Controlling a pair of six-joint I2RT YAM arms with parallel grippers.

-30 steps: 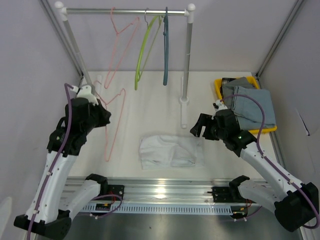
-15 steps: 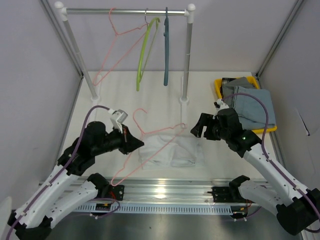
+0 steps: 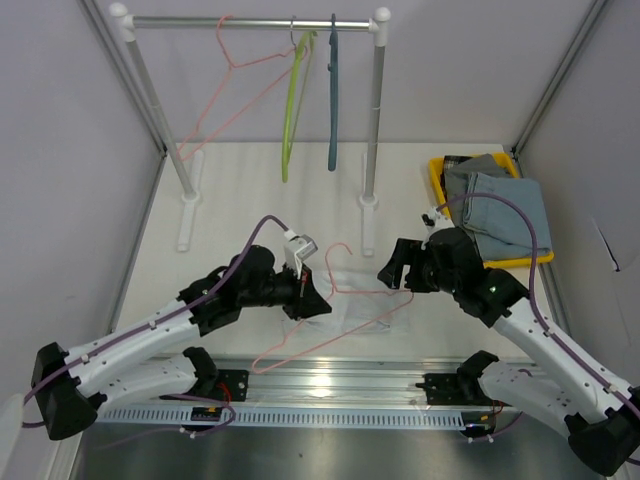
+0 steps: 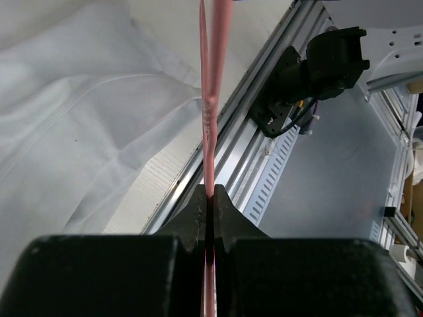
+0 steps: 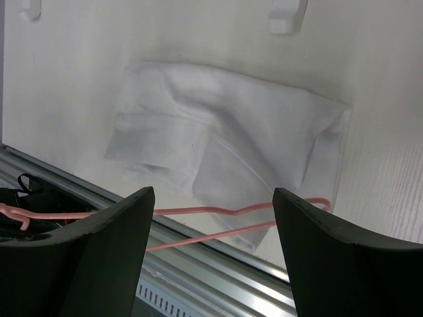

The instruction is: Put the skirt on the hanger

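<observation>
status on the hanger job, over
Left gripper shut on pink hanger, over the white skirt. Right gripper open above skirt. Skirt not yet on hanger. Nothing blocking.

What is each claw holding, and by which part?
Left claw pinches the pink hanger by its wire arm near the hook; right claw is open, holding nothing.

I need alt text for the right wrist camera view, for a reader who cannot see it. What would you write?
A white skirt lies crumpled on a white table, with a thin pink hanger stretching across its near edge. The two dark fingers of the right hand frame the view, open and holding nothing.
</observation>
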